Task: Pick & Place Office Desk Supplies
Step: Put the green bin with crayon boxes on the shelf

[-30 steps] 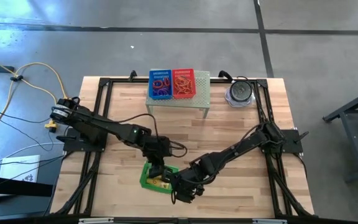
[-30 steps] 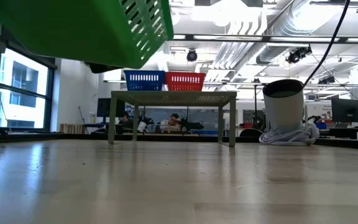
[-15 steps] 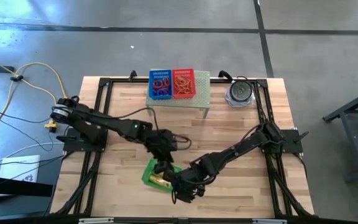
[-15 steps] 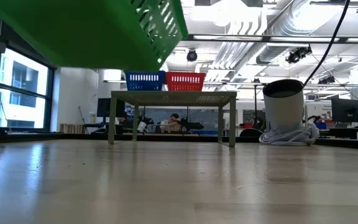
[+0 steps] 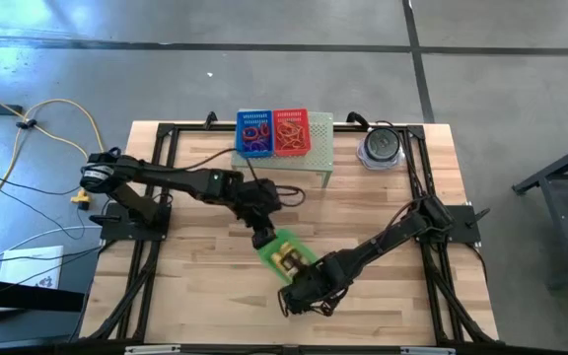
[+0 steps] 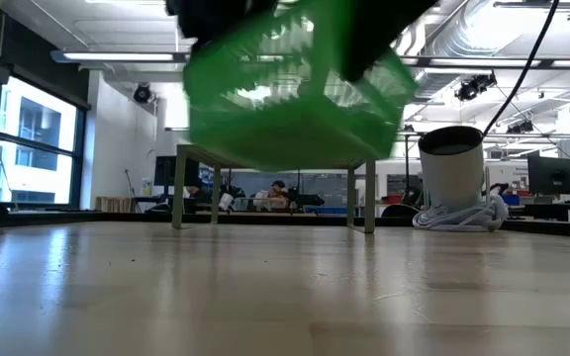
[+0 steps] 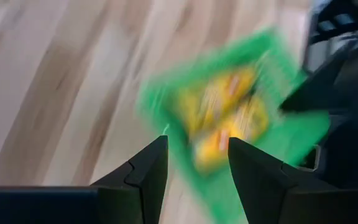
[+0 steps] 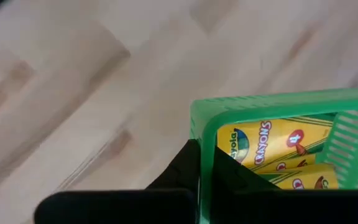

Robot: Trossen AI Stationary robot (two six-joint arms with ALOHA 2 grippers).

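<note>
A green mesh basket (image 5: 286, 258) with yellow crayon boxes (image 8: 272, 146) in it hangs above the middle of the table, and the low view shows the basket (image 6: 295, 89) clear of the wood. My right gripper (image 5: 301, 280) is shut on its near side. My left gripper (image 7: 194, 146) is open just off the basket's far-left corner (image 5: 266, 241), and the basket shows blurred beyond its fingers. I see no touch there. Coloured loops lie in the blue basket (image 5: 254, 133) and the red basket (image 5: 291, 132), which stand on the pale green stand (image 5: 319, 158). My right gripper pinches the green basket's side wall (image 8: 205, 134) beside a corner, one finger outside (image 8: 188, 163) and one inside the rim. It comes slanting down from the table's near-right side. The basket hangs clear of the table with the crayon boxes lying inside.
The stand with the two baskets is at the table's far middle. A grey round container with a coiled white cord (image 5: 380, 146) sits at the far right corner. Black frame rails run along the table's sides. Bare wood lies between the stand and the arms.
The green basket has swung from the near-left middle toward the table's right and far side, and has turned about in my right gripper, whose wrist has rolled. My left gripper has risen and gone toward the far right, and now stands at the basket's far-left corner.
</note>
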